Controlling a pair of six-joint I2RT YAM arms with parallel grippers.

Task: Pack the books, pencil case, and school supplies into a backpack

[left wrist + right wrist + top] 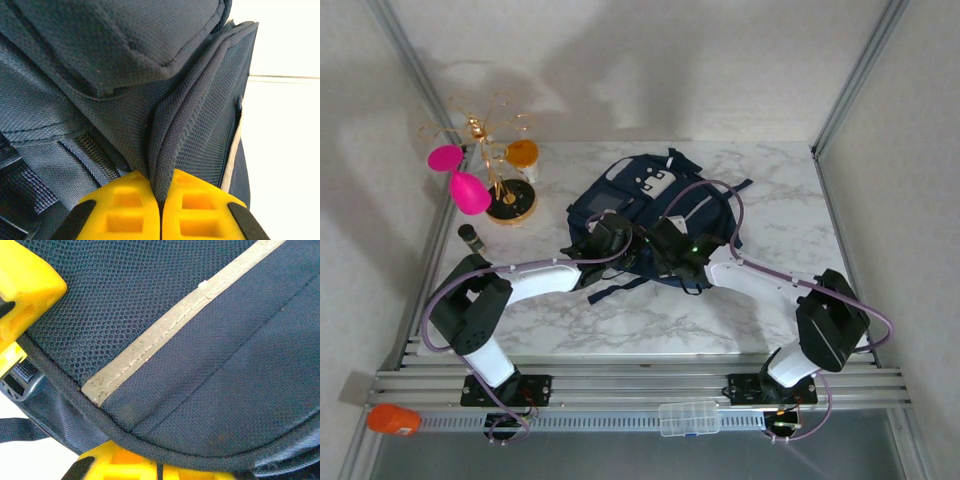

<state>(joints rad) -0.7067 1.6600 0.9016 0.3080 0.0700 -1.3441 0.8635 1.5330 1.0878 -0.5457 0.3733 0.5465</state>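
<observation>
backpack (192, 125) fold tight in left pincer (160, 212)

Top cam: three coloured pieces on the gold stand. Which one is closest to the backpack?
The orange one, on the side of the stand facing the backpack. The two magenta pieces hang on its far side.

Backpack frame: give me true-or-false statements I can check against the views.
1. The left gripper is shut on a fold of the backpack. True.
2. The backpack lies on a wooden surface. False: the table is white marble.
3. The right gripper is also at the backpack. True.
4. The ornament stand is right of the backpack. False: it stands to its left.
5. The left fingers are red. False: they are yellow.
</observation>
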